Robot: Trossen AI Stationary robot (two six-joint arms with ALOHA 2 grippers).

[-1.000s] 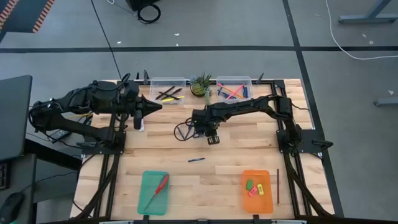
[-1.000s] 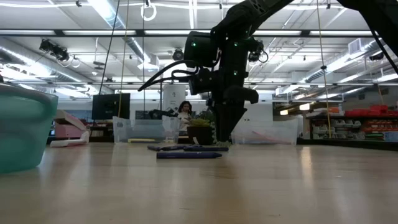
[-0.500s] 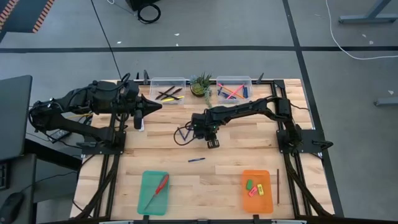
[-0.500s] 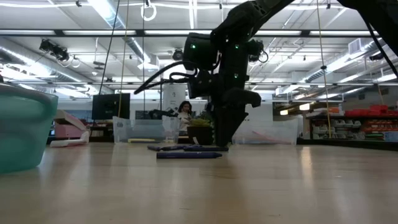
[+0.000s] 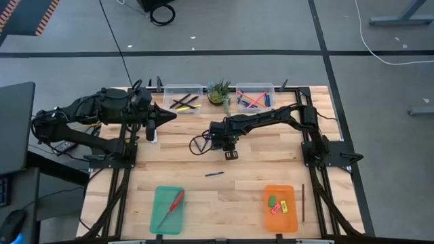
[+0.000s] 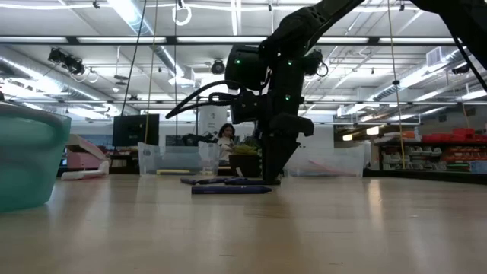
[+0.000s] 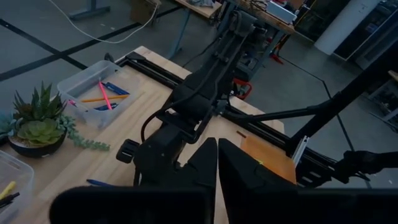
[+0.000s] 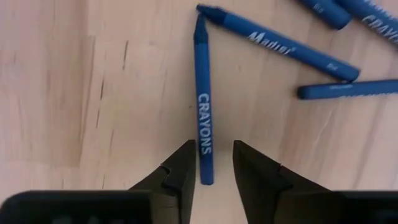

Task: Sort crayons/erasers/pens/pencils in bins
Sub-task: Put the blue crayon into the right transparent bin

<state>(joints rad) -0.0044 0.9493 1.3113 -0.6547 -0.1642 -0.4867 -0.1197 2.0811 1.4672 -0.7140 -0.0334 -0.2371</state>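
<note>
Crayon [image 8: 203,118], blue with CRAYONS printed along it, lies flat on the tabletop [image 5: 271,169]; your right tool [image 8: 210,171] stands over its near end with fingers parted, one each side, gripping nothing. More blue sticks [image 8: 283,45] lie just beyond that crayon. Your left tool [image 7: 217,163] waits well away from it, fingers pressed together, empty.

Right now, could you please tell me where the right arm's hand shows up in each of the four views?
High view: right hand, mid-table, above the lone blue stick.
Low view: centre, tips near the tabletop, just behind that blue stick.
Left wrist view: a little left of centre, at the lower end of its own arm.
Right wrist view: bottom centre, open either side of a blue crayon.
Shared landmark: the potted plant.
</note>
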